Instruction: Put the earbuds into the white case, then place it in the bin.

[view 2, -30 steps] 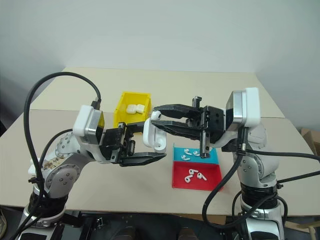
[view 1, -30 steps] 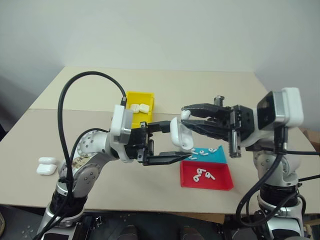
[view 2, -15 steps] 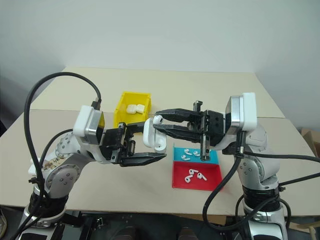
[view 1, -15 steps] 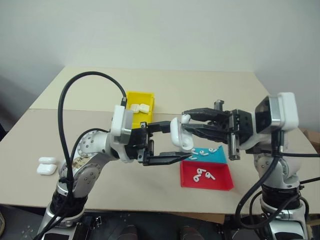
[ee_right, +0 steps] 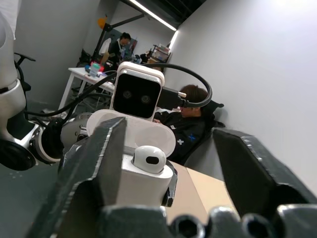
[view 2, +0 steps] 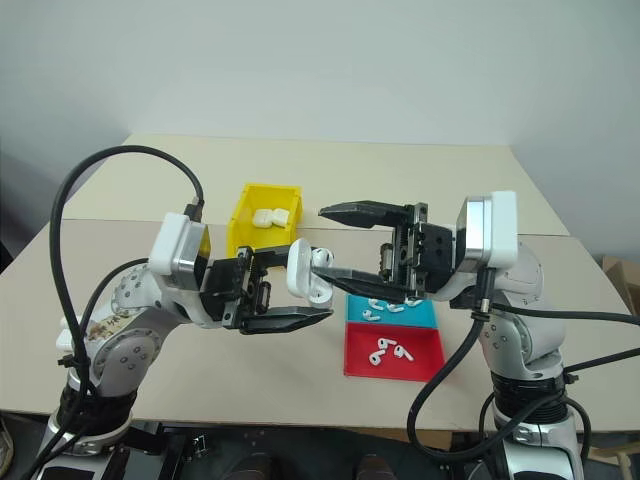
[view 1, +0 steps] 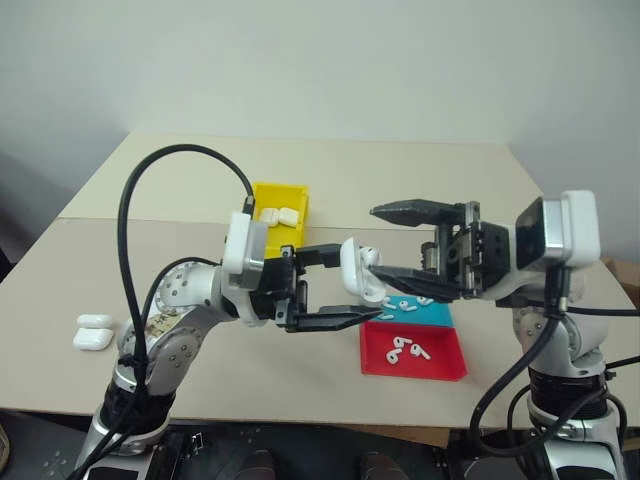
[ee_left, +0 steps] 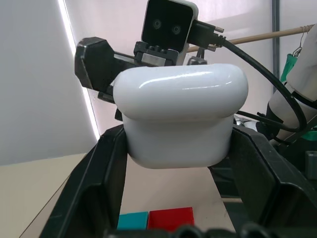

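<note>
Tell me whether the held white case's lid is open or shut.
Open. In the right wrist view the white case has its lid tipped back behind an earbud seated in it, while the left gripper holds the body.

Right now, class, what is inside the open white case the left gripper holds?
One earbud sits in the white case, its rounded head poking up under the raised lid. The case walls cover the stem and the slot beside it, so a second earbud cannot be confirmed.
</note>
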Controlling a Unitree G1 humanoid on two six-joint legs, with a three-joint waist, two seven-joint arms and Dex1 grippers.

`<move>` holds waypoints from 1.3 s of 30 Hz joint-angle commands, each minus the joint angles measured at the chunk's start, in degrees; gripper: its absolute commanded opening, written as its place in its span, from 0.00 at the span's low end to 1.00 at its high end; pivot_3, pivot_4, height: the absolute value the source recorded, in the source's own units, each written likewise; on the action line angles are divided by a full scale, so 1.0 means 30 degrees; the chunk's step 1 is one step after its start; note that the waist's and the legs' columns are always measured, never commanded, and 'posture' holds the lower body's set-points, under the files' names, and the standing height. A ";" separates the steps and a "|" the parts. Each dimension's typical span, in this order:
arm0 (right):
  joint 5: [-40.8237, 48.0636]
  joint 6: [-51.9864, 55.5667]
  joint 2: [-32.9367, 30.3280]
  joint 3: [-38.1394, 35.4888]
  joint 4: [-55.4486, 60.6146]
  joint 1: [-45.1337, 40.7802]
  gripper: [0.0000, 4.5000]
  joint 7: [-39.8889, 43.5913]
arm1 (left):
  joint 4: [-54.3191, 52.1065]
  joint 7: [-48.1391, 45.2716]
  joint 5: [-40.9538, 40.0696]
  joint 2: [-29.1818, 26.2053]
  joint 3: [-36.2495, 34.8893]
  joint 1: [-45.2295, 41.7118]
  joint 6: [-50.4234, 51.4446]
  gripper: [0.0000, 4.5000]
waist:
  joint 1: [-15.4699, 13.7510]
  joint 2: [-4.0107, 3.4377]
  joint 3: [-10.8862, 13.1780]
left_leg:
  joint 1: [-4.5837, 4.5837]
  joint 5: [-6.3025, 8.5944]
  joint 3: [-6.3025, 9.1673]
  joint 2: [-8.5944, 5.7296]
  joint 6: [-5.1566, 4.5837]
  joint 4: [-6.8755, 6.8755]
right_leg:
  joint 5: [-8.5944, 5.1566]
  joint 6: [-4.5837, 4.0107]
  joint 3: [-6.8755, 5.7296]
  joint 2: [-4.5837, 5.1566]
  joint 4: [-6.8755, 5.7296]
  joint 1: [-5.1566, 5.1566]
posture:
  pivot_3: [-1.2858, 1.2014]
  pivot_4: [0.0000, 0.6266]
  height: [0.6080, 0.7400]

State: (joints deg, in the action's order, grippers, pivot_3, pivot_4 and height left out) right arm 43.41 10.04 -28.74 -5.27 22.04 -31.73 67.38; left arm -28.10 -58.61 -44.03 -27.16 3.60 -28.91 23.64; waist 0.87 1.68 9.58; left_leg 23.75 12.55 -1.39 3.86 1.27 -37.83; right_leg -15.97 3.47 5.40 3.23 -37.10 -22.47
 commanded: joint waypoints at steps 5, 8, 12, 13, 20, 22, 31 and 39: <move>-0.0311 0.0349 -0.1171 -0.0105 0.0104 -0.0268 0.74 0.0002 | -0.0134 -0.0713 0.0796 -0.0490 -0.0450 0.0647 -0.1131 0.62 | 0.0008 0.0000 0.0000 | -0.0001 0.0000 -0.0001 0.0000 0.0000 0.0000 | 0.0000 0.0000 0.0001 0.0000 0.0000 0.0000 | 0.52 0.24 1.00; -0.0903 0.2860 -0.3855 -0.0261 -0.0778 -0.1337 0.74 -0.0478 | 0.0402 -0.2441 0.1845 -0.1805 -0.0673 0.2309 -0.2407 0.62 | 0.0055 -0.0022 0.0013 | -0.0002 0.0000 -0.0013 -0.0001 0.0000 0.0001 | 0.0000 -0.0002 0.0008 0.0005 0.0000 -0.0006 | 0.52 0.24 1.00; -0.3310 0.4287 -0.7241 0.1168 -0.2394 -0.2931 0.74 0.0540 | 0.1268 -0.4134 0.2886 -0.3333 -0.1236 0.4541 -0.4209 0.62 | 0.0038 -0.0029 0.0018 | -0.0009 0.0000 -0.0019 0.0008 0.0000 0.0014 | -0.0006 -0.0017 0.0004 0.0001 0.0001 -0.0018 | 0.52 0.24 1.00; -0.4289 0.4321 -0.8026 0.1879 -0.2735 -0.3289 0.74 0.0978 | 0.1434 -0.4418 0.3230 -0.3656 -0.1314 0.5033 -0.4647 0.62 | 0.0028 -0.0029 0.0019 | -0.0008 0.0000 -0.0033 0.0007 -0.0001 0.0018 | -0.0008 -0.0020 0.0012 0.0006 0.0002 -0.0029 | 0.52 0.24 1.00; -1.0897 0.4556 -1.0153 0.7911 -0.5542 -0.6131 0.74 0.3832 | 0.1722 -0.4733 0.4360 -0.4223 -0.1567 0.6964 -0.6359 0.62 | 0.0013 -0.0034 0.0022 | 0.0016 0.0001 -0.0062 0.0013 -0.0001 0.0023 | -0.0011 -0.0025 0.0022 0.0018 0.0007 -0.0078 | 0.52 0.24 1.00; -1.3523 0.2882 -1.0034 0.9653 -0.6942 -0.6649 0.74 0.4266 | 0.1648 -0.4483 0.4718 -0.4060 -0.1399 0.7158 -0.6745 0.62 | 0.0007 -0.0033 0.0022 | 0.0021 0.0001 -0.0068 0.0014 -0.0001 0.0022 | -0.0010 -0.0025 0.0024 0.0017 0.0003 -0.0093 | 0.52 0.24 1.00; -1.8606 -0.4964 -0.7869 1.2323 -1.2553 -0.8655 0.74 0.5447 | 0.0839 -0.3661 0.5073 -0.3805 -0.0862 0.7506 -0.6927 0.62 | 0.0138 -0.0043 0.0027 | 0.0124 -0.0001 -0.0082 0.0016 -0.0002 0.0019 | 0.0001 -0.0034 0.0044 0.0012 -0.0030 -0.0222 | 0.52 0.24 1.00; -2.0745 -0.9041 -0.5905 1.3159 -1.7172 -1.0552 0.74 0.6026 | 0.0456 -0.3318 0.5156 -0.3899 -0.0781 0.7649 -0.6859 0.62 | 0.0055 -0.0049 0.0031 | 0.0123 -0.0001 -0.0084 0.0015 -0.0002 0.0018 | 0.0002 -0.0037 0.0037 0.0015 -0.0031 -0.0214 | 0.52 0.24 1.00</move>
State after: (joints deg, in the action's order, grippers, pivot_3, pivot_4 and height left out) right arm -17.89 -14.77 -46.48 34.43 -28.27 -62.00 84.50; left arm -24.26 -69.07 -28.36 -38.56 1.34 -6.03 3.83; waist 1.04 1.53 9.67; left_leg 24.12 12.54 -1.64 3.90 1.26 -37.77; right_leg -15.96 3.35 5.50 3.27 -37.19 -23.12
